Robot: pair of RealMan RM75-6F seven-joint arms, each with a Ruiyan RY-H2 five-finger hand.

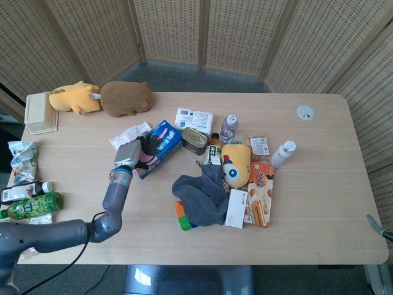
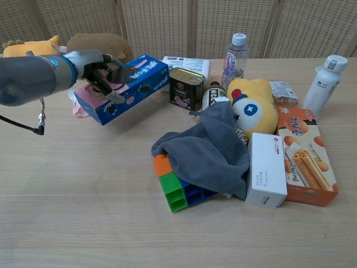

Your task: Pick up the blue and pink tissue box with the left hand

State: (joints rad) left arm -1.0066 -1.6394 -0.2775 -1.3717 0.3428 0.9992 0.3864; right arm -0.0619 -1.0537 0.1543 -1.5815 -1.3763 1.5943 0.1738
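Chest view showed the left hand [image 2: 103, 70] in the upper left of the frame, wrapped over the top of the tissue box [image 2: 125, 86] and gripping it. The box hung clear of the table [image 2: 83, 184], tilted so that its far end rode higher than the pink end nearest the arm. In the head view the same box [image 1: 156, 147] sat left of centre, just under the hand [image 1: 132, 153], with its upper end close to the tin [image 1: 194, 140].

The right hand showed only its tip, at the right edge of the head view.

The hold looked like a clamp from above across the box's width, with the fingers [image 2: 114, 95] running down the near side. Judging from that, the main risk was slippage: a light cardboard box held off its middle could pivot in the grasp, and the low pink end might swing down further. Squeezing harder to stop that could crush the thin walls.

A second risk was contact. The raised end lay near the tin [image 2: 186, 89] and the white pack [image 2: 187, 63] behind it, so a sideways swing toward the centre of the frame could knock them. The pink packet [image 1: 126, 134] lay directly beside the hand in the head view; whether it touched the box I could not tell.
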